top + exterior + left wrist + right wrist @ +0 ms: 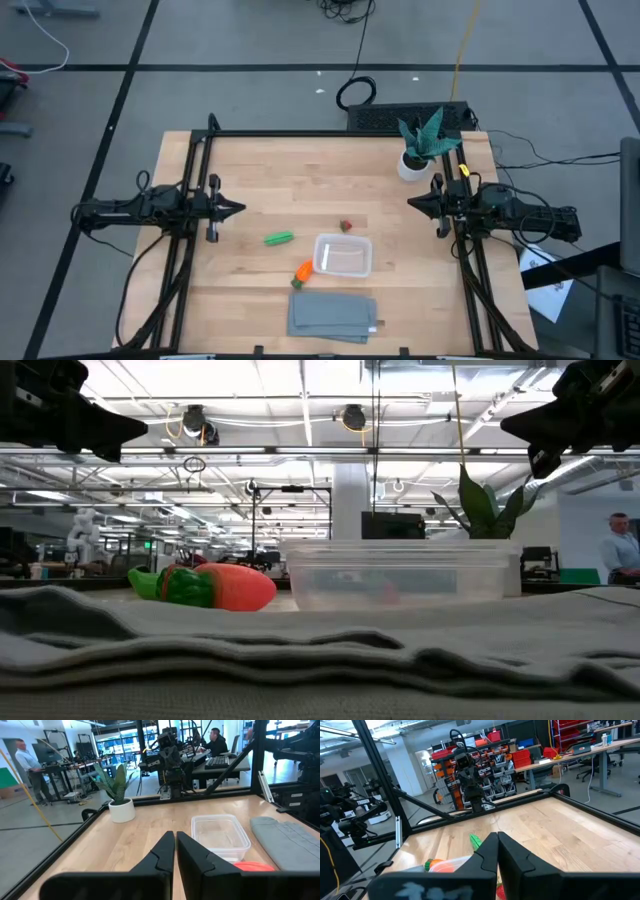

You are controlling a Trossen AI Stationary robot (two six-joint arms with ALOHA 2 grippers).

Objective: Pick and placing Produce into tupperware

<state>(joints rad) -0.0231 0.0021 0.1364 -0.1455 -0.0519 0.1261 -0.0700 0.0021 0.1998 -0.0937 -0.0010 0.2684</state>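
The clear tupperware (343, 254) stands on its base toward the table's near side, with nothing in it. The red berry (346, 226) lies just beyond it, the green pod (279, 238) to its left, and the orange carrot (302, 271) at its near left corner. In the low view the carrot (228, 586) lies left of the tupperware (400, 572). My left gripper (235, 208) hovers shut over the table's left part, well clear of the pod. My right gripper (415, 203) hovers shut over the right part. In the wrist views, both the left gripper (176, 845) and the right gripper (497, 845) have their fingers together.
A folded grey cloth (333, 315) lies at the near edge, just in front of the tupperware. A spiky green plant in a white pot (420, 148) stands at the far right, close to my right arm. Black frame rails run along the table's left and right sides.
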